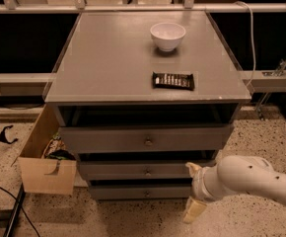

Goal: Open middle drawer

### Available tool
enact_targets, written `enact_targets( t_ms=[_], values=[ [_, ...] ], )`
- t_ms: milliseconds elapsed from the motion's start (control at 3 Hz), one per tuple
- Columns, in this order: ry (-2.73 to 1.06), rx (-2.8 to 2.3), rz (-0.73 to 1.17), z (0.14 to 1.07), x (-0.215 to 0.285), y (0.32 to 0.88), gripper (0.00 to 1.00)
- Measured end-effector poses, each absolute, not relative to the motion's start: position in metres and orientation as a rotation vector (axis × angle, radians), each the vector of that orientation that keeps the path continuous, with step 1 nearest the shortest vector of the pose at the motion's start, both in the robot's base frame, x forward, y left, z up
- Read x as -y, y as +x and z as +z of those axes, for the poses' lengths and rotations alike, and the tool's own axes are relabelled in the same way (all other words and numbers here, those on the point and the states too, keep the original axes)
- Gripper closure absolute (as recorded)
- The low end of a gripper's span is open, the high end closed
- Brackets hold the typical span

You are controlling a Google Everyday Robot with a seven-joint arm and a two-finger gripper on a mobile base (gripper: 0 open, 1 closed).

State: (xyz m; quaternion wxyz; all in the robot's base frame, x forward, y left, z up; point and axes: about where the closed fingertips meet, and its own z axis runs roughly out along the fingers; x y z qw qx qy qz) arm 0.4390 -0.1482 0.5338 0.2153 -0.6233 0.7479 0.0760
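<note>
The grey cabinet (pixel 108 58) has three drawer fronts stacked below its top. The middle drawer (pixel 113 171) is a long flat grey front with a small round knob (pixel 147 172) at its centre. It sits between the taller top front (pixel 103 139) and the slim bottom front (pixel 118 192), and looks closed or nearly so. My gripper (pixel 188 192) is on a white arm (pixel 251 179) coming in from the right, low by the right end of the middle and bottom drawers. Its cream fingers (pixel 192 212) are spread apart and hold nothing. It is well right of the knob.
A white bowl (pixel 167 35) and a dark snack bar (pixel 173 81) lie on the cabinet top. An open cardboard box (pixel 47 174) stands against the cabinet's left side. Cables (pixel 5 201) run across the speckled floor at the left. A white cord (pixel 252 38) hangs at the right.
</note>
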Motion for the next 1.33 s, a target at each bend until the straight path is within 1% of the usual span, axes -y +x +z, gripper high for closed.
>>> enact_targets(
  t_ms=[333, 667, 1333],
  values=[
    [-1.755, -2.027, 0.218, 0.511, 0.133, 0.452, 0.00],
    [-1.753, -2.029, 0.218, 0.510, 0.134, 0.452, 0.00],
    [-1.721, -1.984, 0.204, 0.486, 0.155, 0.465, 0.00]
  ],
)
